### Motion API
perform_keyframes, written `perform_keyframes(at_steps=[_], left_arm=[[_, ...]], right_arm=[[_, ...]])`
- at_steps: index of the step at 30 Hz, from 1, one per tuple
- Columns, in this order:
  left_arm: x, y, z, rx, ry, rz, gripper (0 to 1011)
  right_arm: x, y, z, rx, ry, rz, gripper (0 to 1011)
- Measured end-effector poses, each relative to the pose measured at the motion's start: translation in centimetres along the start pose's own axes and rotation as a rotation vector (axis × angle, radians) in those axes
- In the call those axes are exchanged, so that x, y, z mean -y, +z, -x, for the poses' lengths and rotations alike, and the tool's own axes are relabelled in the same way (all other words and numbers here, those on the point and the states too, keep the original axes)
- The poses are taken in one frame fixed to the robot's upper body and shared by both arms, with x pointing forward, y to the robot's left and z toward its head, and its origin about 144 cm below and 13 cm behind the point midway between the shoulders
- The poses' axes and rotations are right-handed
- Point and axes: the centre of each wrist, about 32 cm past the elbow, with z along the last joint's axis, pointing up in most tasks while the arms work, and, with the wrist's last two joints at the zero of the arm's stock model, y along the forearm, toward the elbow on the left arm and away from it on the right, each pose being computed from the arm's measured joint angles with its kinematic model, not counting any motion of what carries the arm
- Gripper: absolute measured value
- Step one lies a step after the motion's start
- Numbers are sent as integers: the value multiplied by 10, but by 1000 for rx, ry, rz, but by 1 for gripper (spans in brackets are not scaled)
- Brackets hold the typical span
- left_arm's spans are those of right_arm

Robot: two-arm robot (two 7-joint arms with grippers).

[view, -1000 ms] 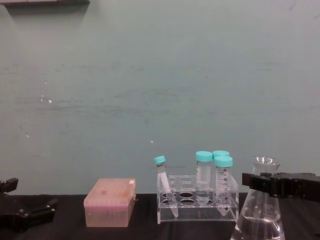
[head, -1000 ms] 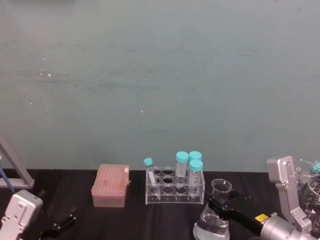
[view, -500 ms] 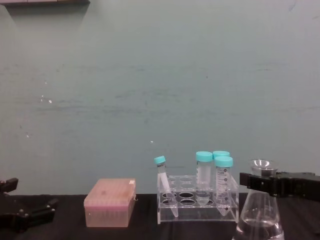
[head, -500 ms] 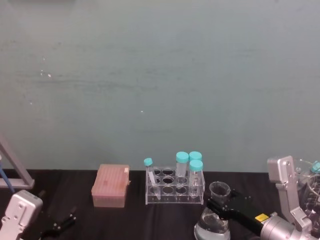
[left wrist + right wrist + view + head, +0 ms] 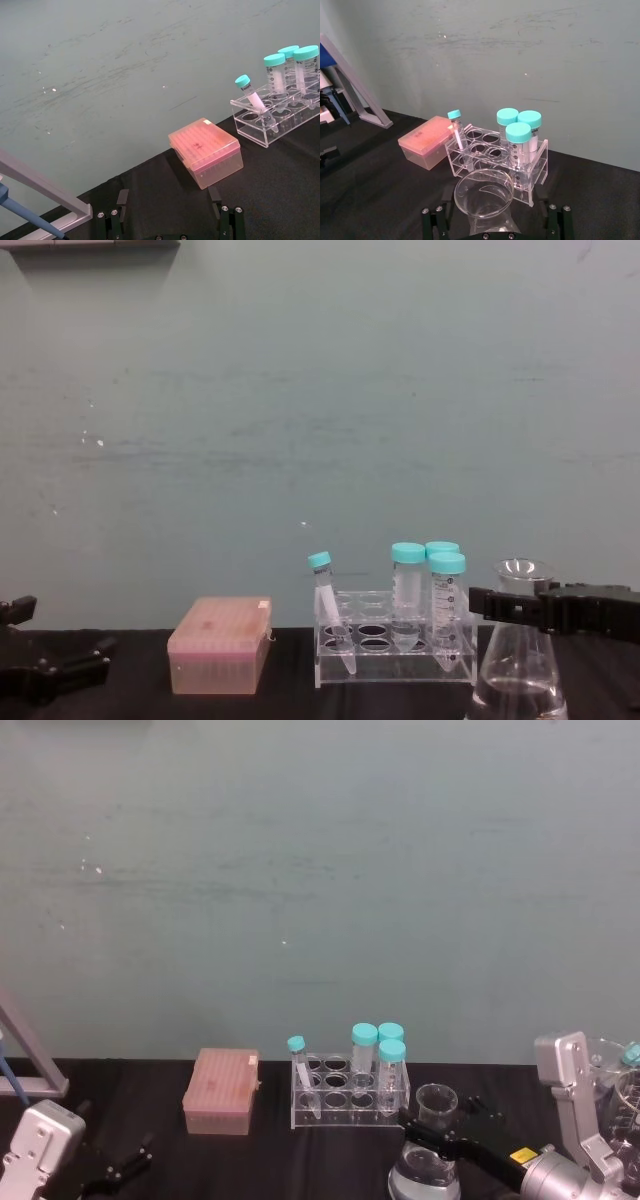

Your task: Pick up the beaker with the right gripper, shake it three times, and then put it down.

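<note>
A narrow neck gives the firmest hold for shaking, and I have the right gripper [image 5: 520, 608] opening around the beaker [image 5: 519, 680] just under its flared rim, at the chest view's lower right beside the tube rack [image 5: 393, 650]. I count one beaker, four teal-capped tubes [image 5: 410, 580] in one rack and one pink box [image 5: 220, 644] on the black desk [image 5: 280, 190]. At the head view's lower left, the left gripper [image 5: 118, 1169] rests released, since this job needs one arm.

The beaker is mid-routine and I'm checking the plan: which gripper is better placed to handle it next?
Right. The right gripper is opening around the beaker at its neck, beside the tube rack. The left gripper sits low at the far left.
</note>
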Motion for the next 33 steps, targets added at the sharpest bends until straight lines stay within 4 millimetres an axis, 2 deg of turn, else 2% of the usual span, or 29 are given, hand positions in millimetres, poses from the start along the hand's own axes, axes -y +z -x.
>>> perform_keyframes(at_steps=[14,24,30,33], left_arm=[[0,0,0,0,0,0,1000],[0,0,0,0,0,0,1000],[0,0,0,0,0,0,1000],[0,0,0,0,0,0,1000]], right_arm=[[2,1,0,11,31,-25,1000],[12,14,-1,20,75,-129,1000],[18,24,-1,45,-66,-237,1000],[20,25,-1,81,-226,-283,1000]])
